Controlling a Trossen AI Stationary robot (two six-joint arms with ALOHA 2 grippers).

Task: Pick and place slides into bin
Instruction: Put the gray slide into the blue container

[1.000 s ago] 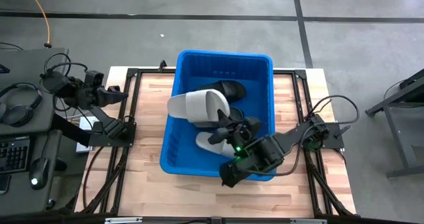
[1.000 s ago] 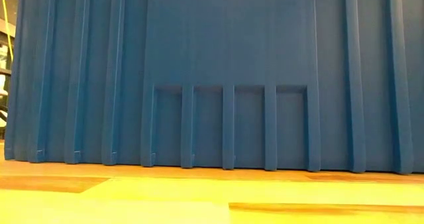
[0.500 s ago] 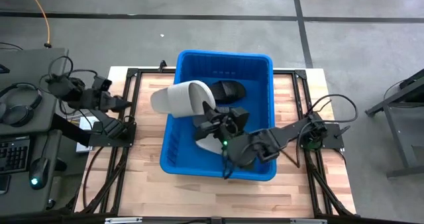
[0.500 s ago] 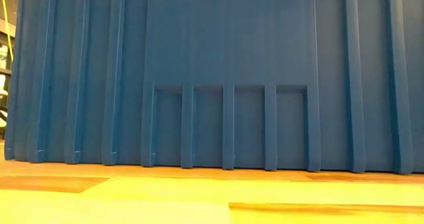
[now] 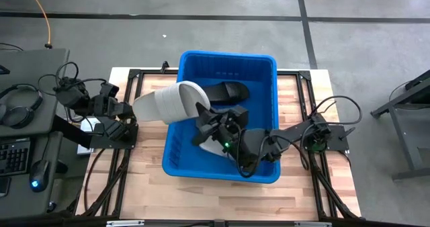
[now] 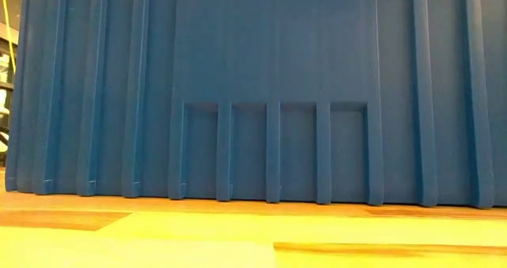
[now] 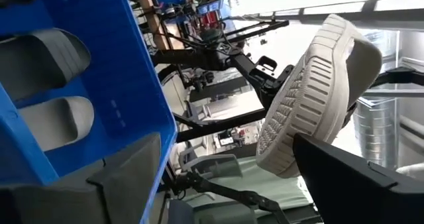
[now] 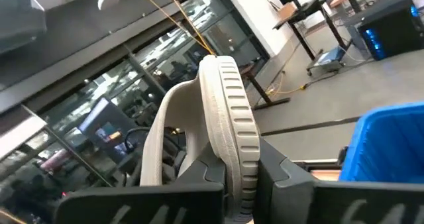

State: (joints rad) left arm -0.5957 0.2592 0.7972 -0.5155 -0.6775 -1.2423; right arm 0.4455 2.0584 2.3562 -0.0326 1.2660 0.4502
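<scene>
The blue bin (image 5: 228, 54) stands mid-table and its wall (image 6: 269, 62) fills the low view. Inside lie two dark slides (image 5: 228, 91) and a light slide (image 5: 213, 146). My right gripper (image 5: 203, 116) reaches level across the bin, shut on a light grey slide (image 5: 164, 103) that sticks out over the bin's left rim. My left gripper (image 5: 126, 109) stands open just left of that slide's free end. In the left wrist view the slide's ribbed sole (image 7: 308, 98) faces the left gripper (image 7: 228, 141) close by its fingers. Whether they touch I cannot tell. My right gripper pinches the light grey slide's sole at one end (image 8: 233, 159) between its two fingers, one finger (image 8: 199, 181) on the strap side, the other (image 8: 285, 181) on the tread side. The fingers come level from the table's right. The slide is lifted clear and juts toward the table's left, on edge.
A side desk left of the table holds headphones (image 5: 20, 106) and a keyboard (image 5: 13, 156). Black frame rails (image 5: 134, 93) border the wooden top (image 5: 148, 180). Bare wood lies between the bin and the near edge.
My right gripper has risen out of the bin and carried the light grey slide toward the table's left, so its free end now sticks out past the bin's left rim. My left gripper has shifted a little toward the near edge, closer to the slide.
</scene>
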